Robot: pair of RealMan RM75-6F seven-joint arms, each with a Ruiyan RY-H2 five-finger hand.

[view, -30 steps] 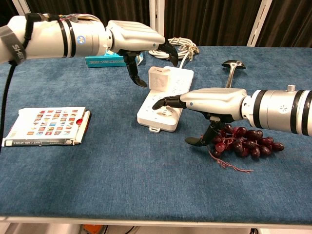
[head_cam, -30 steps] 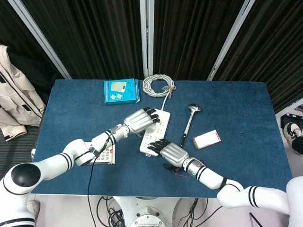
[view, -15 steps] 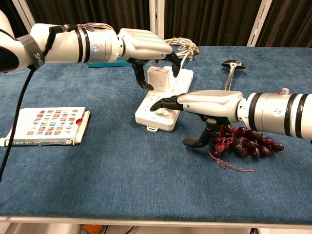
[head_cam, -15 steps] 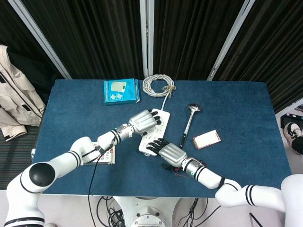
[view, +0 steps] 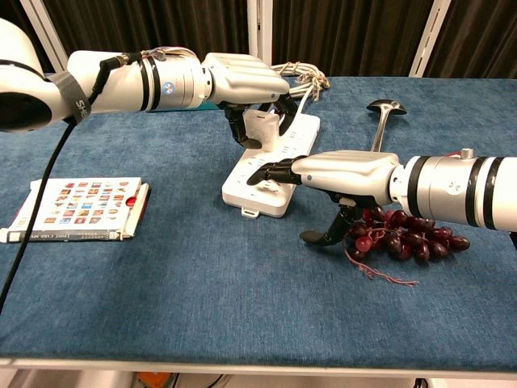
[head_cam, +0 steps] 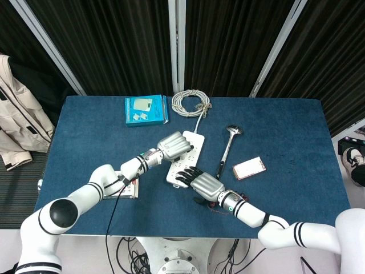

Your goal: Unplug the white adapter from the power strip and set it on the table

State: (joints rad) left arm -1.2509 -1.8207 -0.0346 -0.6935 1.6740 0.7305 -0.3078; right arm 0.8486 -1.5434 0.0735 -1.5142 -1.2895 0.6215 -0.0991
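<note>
The white power strip (view: 262,196) lies at the table's middle, angled away from me. The white adapter (view: 261,129) stands plugged into its far half. My left hand (view: 242,81) reaches over it from the left and grips the adapter between thumb and fingers. In the head view that left hand (head_cam: 173,146) hides the adapter. My right hand (view: 343,168) lies flat with its dark fingertips (view: 265,171) pressing on the near half of the strip (head_cam: 194,151), thumb pointing down at the cloth; it holds nothing. From above, the right hand (head_cam: 204,184) covers the strip's near end.
A bunch of dark grapes (view: 404,238) lies under my right wrist. A metal ladle (head_cam: 228,145) and a small card (head_cam: 249,168) lie right of the strip. The coiled white cable (head_cam: 191,103) and a blue box (head_cam: 146,110) sit at the back, a picture book (view: 77,208) at front left.
My left hand moved down from beside the adapter and wrapped its fingers around it. The right hand slid slightly further onto the strip's near end.
</note>
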